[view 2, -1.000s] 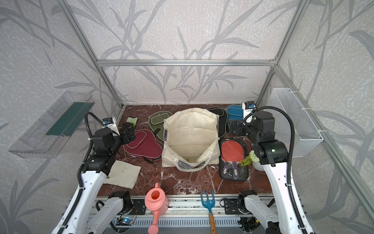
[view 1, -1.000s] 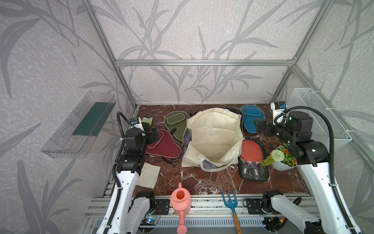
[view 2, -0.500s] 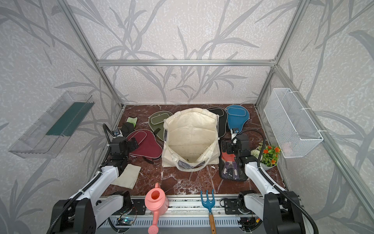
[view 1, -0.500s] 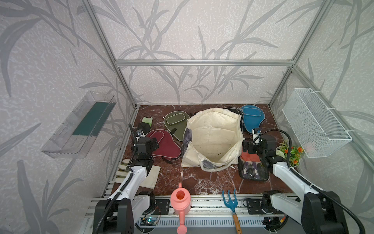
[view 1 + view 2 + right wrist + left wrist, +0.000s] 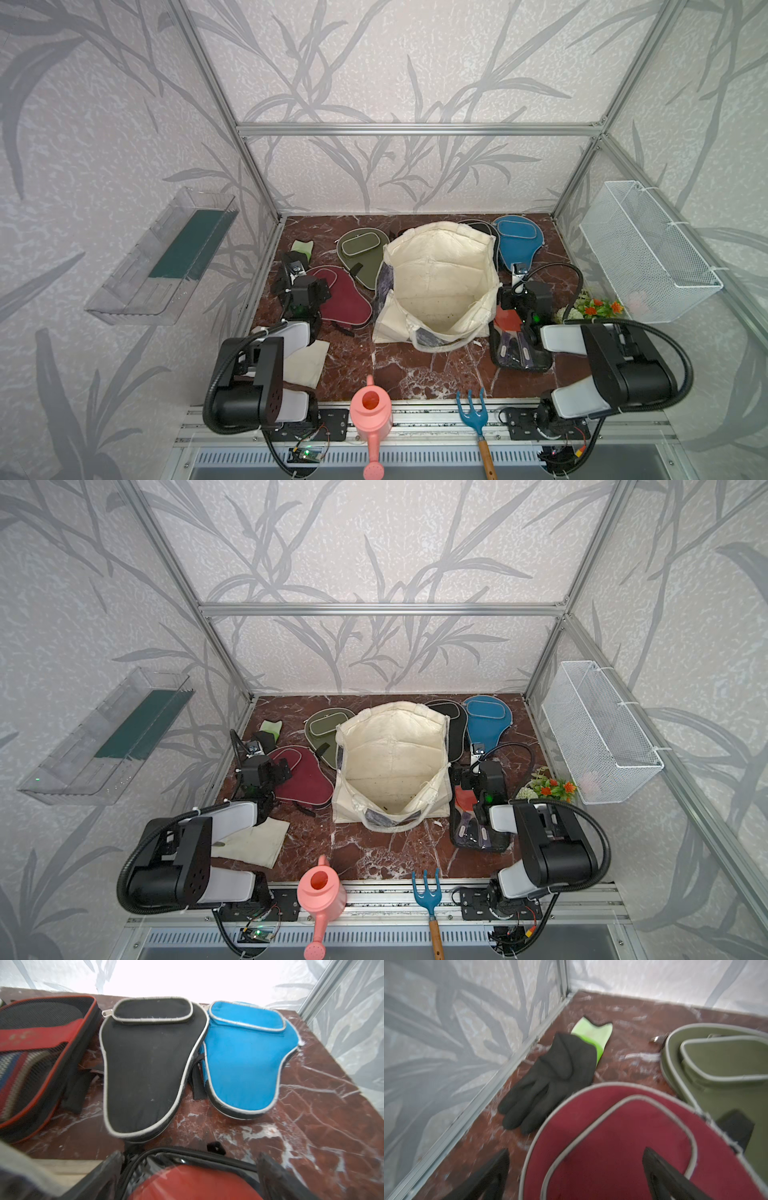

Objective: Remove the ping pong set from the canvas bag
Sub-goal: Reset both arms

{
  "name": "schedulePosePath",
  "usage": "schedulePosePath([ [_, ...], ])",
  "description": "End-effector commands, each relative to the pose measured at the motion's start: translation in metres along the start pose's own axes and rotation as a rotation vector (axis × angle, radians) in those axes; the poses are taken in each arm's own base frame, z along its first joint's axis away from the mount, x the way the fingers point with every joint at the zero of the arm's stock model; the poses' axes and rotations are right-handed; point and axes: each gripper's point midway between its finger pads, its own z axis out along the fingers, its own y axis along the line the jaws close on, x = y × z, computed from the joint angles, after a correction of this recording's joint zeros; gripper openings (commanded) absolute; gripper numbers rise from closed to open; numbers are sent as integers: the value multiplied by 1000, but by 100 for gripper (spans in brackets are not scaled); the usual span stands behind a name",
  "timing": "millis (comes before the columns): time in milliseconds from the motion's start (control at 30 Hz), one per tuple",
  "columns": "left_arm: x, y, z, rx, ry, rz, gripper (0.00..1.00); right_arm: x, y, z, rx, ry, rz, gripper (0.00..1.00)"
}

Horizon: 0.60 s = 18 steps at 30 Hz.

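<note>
Cream canvas tote bag [image 5: 440, 274] sits open on the red marble tabletop [image 5: 415, 370].
We log the left gripper [image 5: 575, 1178] spread above the maroon fabric paddle case [image 5: 349, 301], with the olive case [image 5: 361, 257] beside it. Right of the bag lie the black case [image 5: 145, 1064] and blue case [image 5: 515, 241]. The right gripper [image 5: 190, 1178] is spread over the clear-fronted black case [image 5: 513, 355].

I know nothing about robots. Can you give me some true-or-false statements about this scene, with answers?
1. The canvas bag lies open with no paddle case showing inside. True.
2. The maroon case is inside the bag. False: it lies on the table beside the bag, under the left gripper.
3. Both the left gripper and the right gripper stand open, holding nothing. True.
4. The pink watering can stands at the back of the table. False: it stands at the front edge, near the blue garden fork.
5. The right gripper grips the blue case. False: it hangs open over the clear-fronted case.
</note>
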Motion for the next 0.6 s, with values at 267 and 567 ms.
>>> schedulePosePath([
  [267,-4,-14,3,72,-78,9,99,-30,3,-3,-1,-140,-26,99],
  [567,-3,-14,3,73,-80,10,99,-29,11,2,-48,-110,-47,99],
])
